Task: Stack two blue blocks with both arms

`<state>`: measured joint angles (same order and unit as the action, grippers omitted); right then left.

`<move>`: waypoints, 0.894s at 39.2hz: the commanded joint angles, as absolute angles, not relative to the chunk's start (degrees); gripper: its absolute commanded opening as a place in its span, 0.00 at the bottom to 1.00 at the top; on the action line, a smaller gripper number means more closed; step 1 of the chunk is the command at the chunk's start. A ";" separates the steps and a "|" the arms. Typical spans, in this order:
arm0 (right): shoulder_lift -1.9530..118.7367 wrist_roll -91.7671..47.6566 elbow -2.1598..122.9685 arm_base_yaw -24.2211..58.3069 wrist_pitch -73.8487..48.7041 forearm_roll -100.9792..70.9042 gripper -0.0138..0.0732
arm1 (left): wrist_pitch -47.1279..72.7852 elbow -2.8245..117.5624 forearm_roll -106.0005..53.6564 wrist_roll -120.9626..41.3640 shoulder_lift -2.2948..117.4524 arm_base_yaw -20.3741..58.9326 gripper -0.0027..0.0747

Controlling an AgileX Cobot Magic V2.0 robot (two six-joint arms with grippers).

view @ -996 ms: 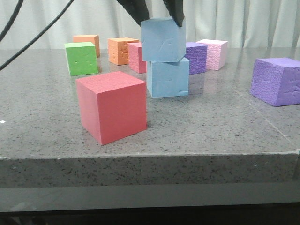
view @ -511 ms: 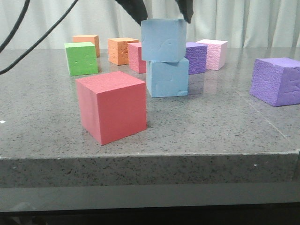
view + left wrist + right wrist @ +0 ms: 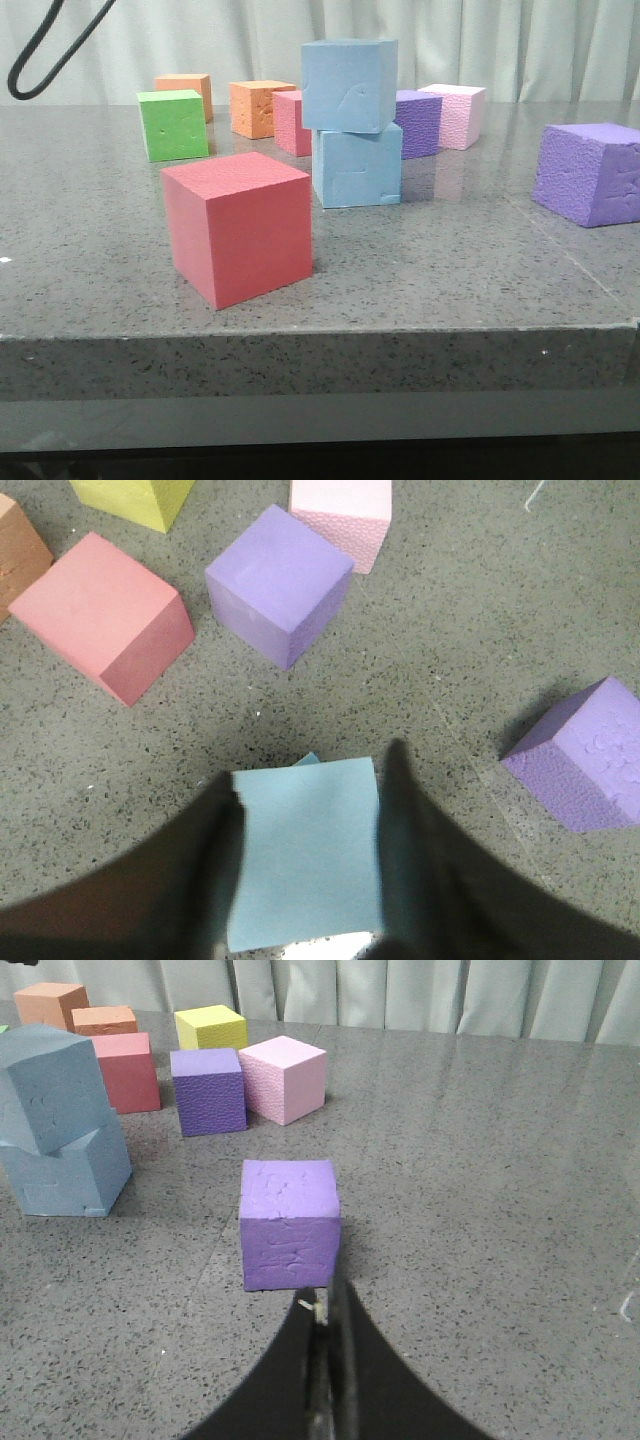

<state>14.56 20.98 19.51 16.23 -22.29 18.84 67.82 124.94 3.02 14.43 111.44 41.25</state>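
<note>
Top blue block [image 3: 348, 84] sits skewed on bottom blue block [image 3: 358, 166], left gripper [image 3: 305, 855] spread wide above it, right gripper [image 3: 328, 1332] pinched closed, empty.

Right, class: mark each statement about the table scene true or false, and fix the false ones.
1. One blue block sits on top of the other blue block. True.
2. The left hand is clamped shut on the top block. False: its fingers stand open on either side, above the block.
3. The right hand is shut, holding nothing. True.
4. A green cube lies on top of the red cube. False: nothing lies on the red cube.
5. The purple cube nearest the right hand stands alone. True.
</note>
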 commanded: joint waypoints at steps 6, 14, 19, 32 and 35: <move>14.92 20.54 20.89 15.90 -17.53 20.37 0.08 | 69.62 127.83 4.64 11.43 107.98 41.47 0.01; 14.92 20.54 20.89 15.90 -17.53 20.37 0.08 | 72.91 128.66 9.89 11.43 106.72 41.47 0.01; 14.92 20.54 20.89 15.90 -17.48 20.37 0.08 | 72.91 128.49 9.89 10.57 104.79 41.47 0.01; 14.92 20.54 20.89 15.90 -17.48 20.30 0.08 | 72.91 113.29 12.09 10.20 93.90 38.30 0.01; 14.92 20.54 20.89 15.90 -17.48 20.30 0.08 | 72.91 107.63 12.20 10.20 90.29 36.93 0.01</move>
<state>14.56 20.98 19.48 16.23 -22.29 18.84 72.46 111.67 11.04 10.17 96.43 38.30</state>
